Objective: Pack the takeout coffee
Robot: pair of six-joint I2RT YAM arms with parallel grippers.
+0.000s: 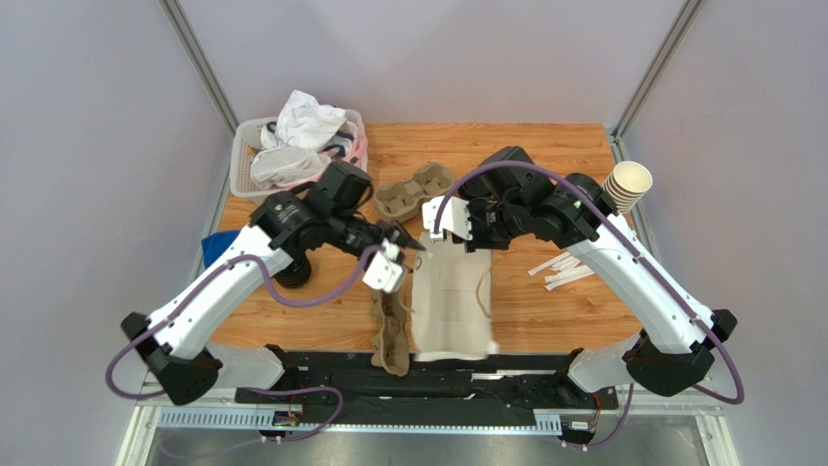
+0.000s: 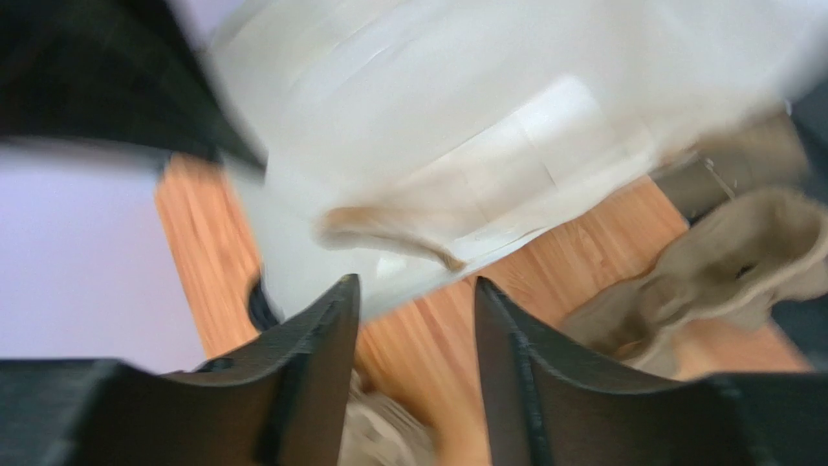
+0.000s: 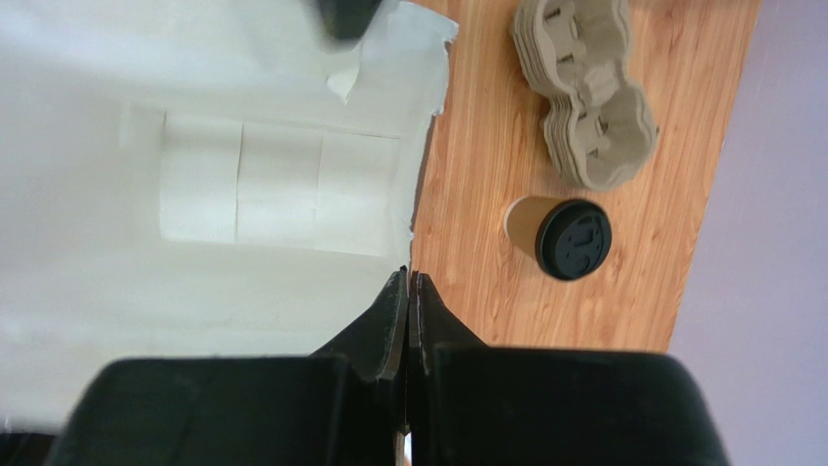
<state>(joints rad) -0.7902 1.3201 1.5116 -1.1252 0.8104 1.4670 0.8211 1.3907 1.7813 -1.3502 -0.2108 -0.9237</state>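
**Ana:** Right claw (image 3: 409,280) fills the bottom of its own wrist view. Both black fingers are pressed flat together, and the rim of the white paper bag (image 3: 194,282) runs straight into the seam between them. I'd say it is pinching that rim, though paper this thin barely shows.

**Ben:** Why hold it there?

**Ana:** Probably to lift one lip so the flat bag gets a mouth. In the overhead view the bag is held up off the table in the lower middle of the frame, between the two arms. Both claws sit at its upper end.

**Ben:** And the left claw (image 2: 413,306)?

**Ana:** Its view is badly smeared. The fingers stand partly apart with nothing between them, and the bag's brown twisted handle (image 2: 389,228) lies just ahead. My guess is it's placed to take the opposite lip, so the pair can spread the bag.

**Ben:** Where's the takeout coffee (image 3: 564,236)?

**Ana:** Right of centre in the right wrist view. It stands on the tabletop (image 3: 486,194) with its black lid on, apart from the bag and just below the stack of pulp cup carriers (image 3: 588,97). Neither claw touches it.

**Ben:** So packing hasn't begun?

**Ana:** Not by my reading. The bag needs opening first, and the cup sits off to the side, where it's unlikely to get knocked.
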